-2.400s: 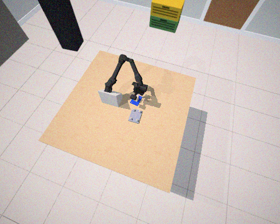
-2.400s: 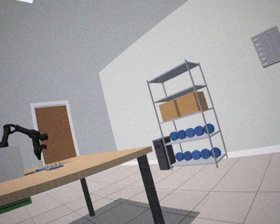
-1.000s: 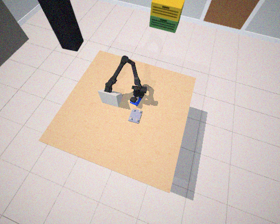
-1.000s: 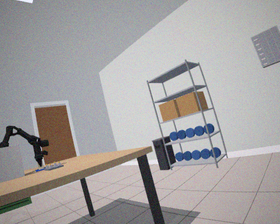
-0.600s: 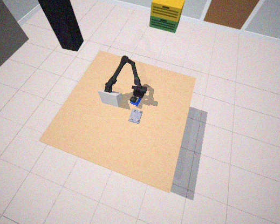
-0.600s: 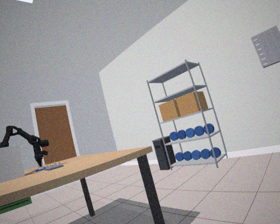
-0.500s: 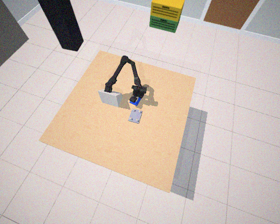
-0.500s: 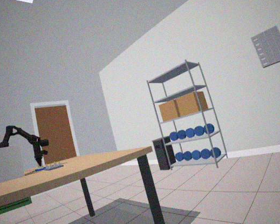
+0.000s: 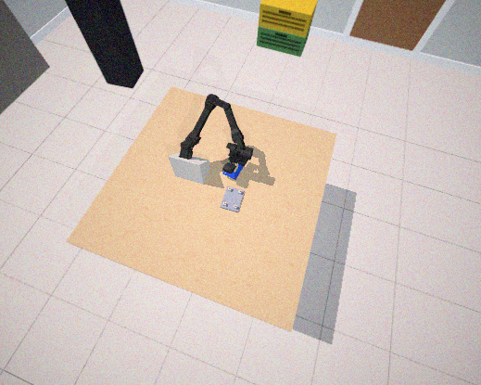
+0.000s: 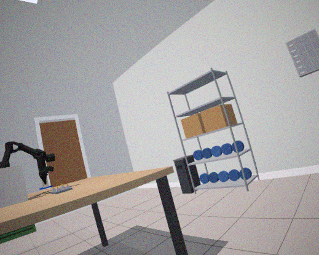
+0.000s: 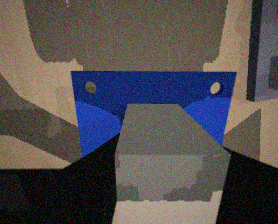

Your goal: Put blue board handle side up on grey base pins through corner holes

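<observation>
Bright, even light is washing the floor (image 9: 206, 270) (image 10: 275, 203), while hard shadows are falling beside the arm (image 9: 198, 123) (image 10: 29, 149). Grain is speckling every view; the wrist view is looking dimmer, its shadows brownish and jagged.
</observation>
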You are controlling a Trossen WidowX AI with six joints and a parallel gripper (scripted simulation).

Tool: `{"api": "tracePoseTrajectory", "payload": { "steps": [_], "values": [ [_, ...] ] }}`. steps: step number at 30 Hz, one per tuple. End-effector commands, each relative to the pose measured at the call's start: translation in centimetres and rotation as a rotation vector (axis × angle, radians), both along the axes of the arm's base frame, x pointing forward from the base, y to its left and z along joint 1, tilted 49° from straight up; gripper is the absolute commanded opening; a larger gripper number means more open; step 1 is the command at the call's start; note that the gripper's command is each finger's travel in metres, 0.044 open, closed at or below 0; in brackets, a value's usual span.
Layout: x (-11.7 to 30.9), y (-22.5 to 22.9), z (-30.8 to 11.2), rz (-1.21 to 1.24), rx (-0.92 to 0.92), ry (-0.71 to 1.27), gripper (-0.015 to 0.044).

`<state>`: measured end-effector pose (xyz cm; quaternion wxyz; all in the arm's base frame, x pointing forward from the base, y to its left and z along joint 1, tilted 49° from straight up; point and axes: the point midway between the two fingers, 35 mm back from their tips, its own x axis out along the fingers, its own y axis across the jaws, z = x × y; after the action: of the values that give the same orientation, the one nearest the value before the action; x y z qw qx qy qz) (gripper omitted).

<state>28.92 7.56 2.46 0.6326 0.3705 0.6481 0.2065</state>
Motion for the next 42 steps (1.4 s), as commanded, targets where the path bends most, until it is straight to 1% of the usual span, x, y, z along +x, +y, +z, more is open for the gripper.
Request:
{"api": "tracePoseTrajectory", "payload": {
  "steps": [1,16,42],
  "values": [
    [0.2,-0.8,0.9,0.001,-0.004,-0.014,0.0],
    [-0.4,-3.1,3.1,0.001,0.002,-0.015,0.0],
    [2.2,-7.3,-0.5,0.036,-0.017,-0.058,0.0]
  ]
}}
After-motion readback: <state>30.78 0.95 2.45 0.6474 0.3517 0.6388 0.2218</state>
